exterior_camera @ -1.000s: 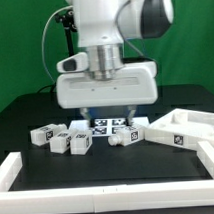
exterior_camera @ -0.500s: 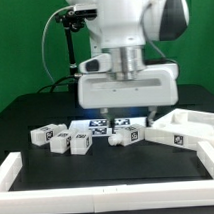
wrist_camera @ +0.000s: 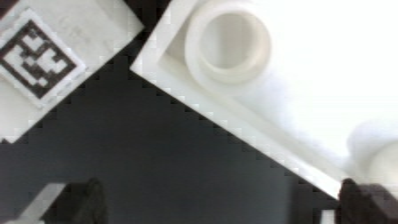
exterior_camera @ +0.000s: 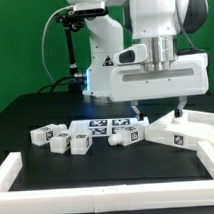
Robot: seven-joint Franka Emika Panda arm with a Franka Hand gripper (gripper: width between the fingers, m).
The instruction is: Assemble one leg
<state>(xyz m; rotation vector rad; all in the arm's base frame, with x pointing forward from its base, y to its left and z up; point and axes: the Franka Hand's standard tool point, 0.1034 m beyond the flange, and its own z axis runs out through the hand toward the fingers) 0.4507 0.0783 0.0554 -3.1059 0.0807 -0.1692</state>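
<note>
Just below the wide-open, empty gripper (exterior_camera: 159, 112), 1 leg (exterior_camera: 133, 135) lies flat, long axis crosswise, stub toward the exterior view's left.

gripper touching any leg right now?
Apart. Exterior view: the gripper hangs open by the panel, with a gap above the nearest leg. Wrist view: table and panel near its jaws, a tagged leg at the upper left.
</note>
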